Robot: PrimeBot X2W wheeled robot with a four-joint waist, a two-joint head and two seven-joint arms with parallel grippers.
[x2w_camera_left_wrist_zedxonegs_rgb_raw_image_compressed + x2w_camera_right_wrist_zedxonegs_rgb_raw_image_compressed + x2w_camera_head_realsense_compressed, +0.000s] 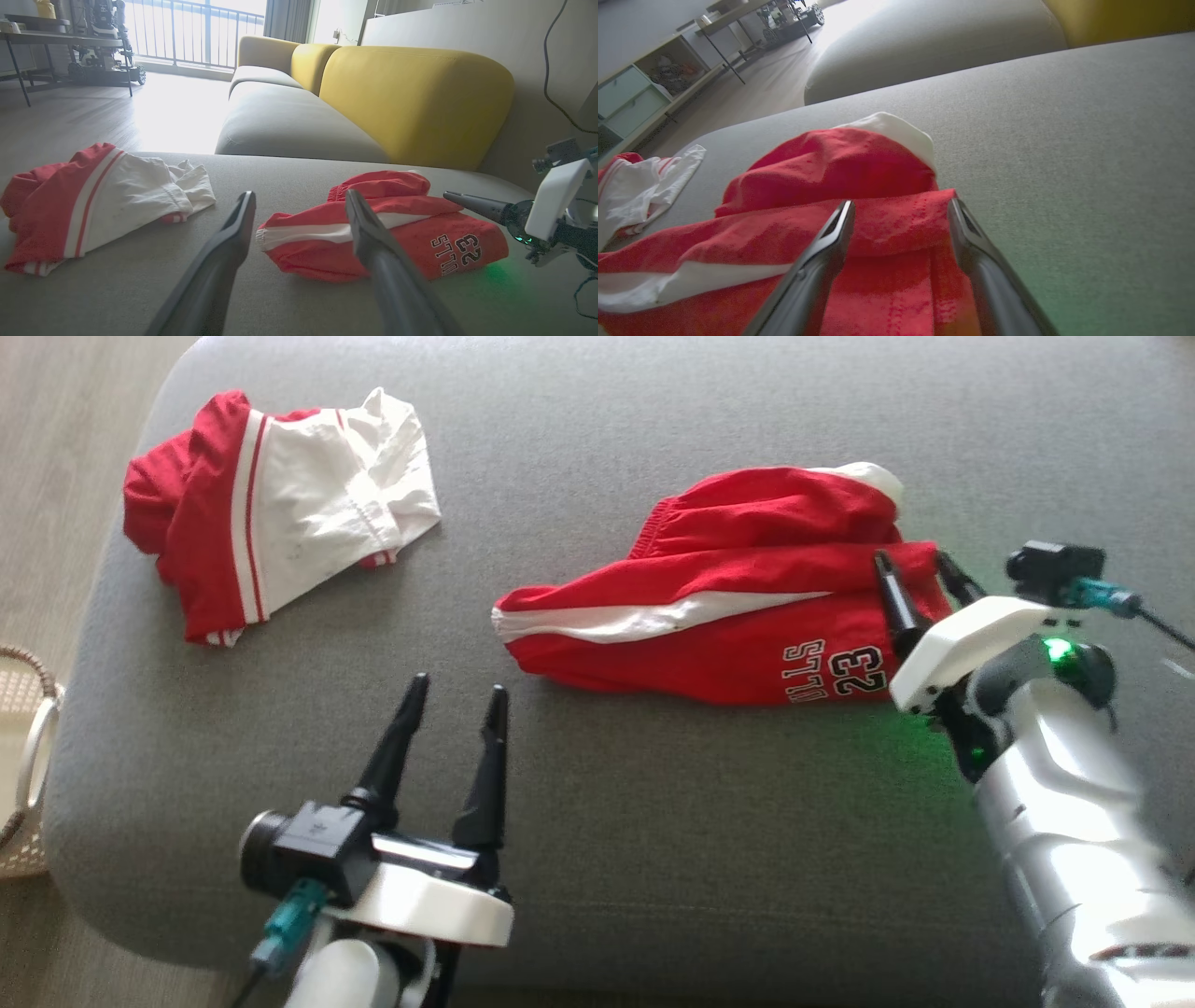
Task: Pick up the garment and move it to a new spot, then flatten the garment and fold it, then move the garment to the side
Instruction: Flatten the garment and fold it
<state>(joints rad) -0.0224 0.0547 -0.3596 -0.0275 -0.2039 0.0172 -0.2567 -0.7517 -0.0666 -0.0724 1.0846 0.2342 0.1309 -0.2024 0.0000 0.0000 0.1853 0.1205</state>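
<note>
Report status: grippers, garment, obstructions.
Left gripper open, clear. Right gripper open at right edge of shorts. Shorts loosely folded on cushion. Other garment apart, left.

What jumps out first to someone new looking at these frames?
The red shorts with the 23 print lie rumpled at the centre-right of the grey cushion, with the right gripper open over their right end. Next, a crumpled red-and-white garment at the cushion's far left, and the left gripper open above bare cushion.

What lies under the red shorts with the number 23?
The red shorts lie on the grey seat cushion. Whether anything else lies beneath them cannot be seen, because the folded cloth covers that spot.
</note>
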